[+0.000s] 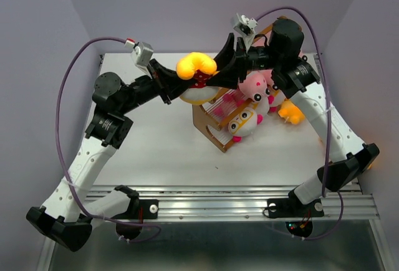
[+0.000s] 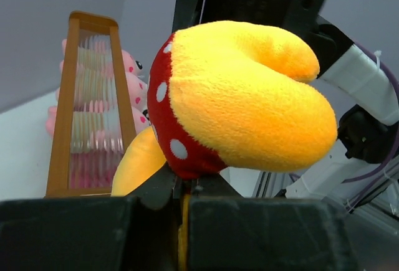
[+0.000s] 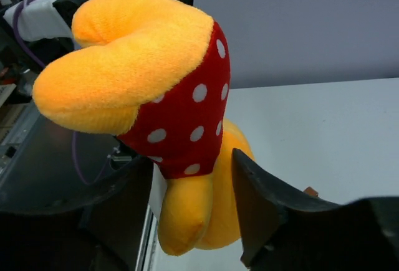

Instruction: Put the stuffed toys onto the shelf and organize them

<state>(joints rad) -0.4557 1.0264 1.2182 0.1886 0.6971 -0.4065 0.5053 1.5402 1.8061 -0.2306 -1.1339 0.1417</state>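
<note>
Left gripper (image 2: pixel 181 190) clamped low on the yellow toy (image 2: pixel 249 96), pinching its red polka-dot cloth, mid-air just left of the shelf (image 1: pixel 212 134)
Risk: thin pinch under a top-heavy plush, so it could tip or slip out, or knock the pink toy (image 1: pixel 252 87) on the shelf. Right gripper (image 1: pixel 219 71): only one finger (image 3: pixel 268 209) shows, beside the toy, not gripping it. Toy's face not visible

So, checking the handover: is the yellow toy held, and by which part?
The left gripper holds the yellow toy, its fingers shut on the lower edge of the red polka-dot clothing. The right gripper is open and does not grip it.
</note>
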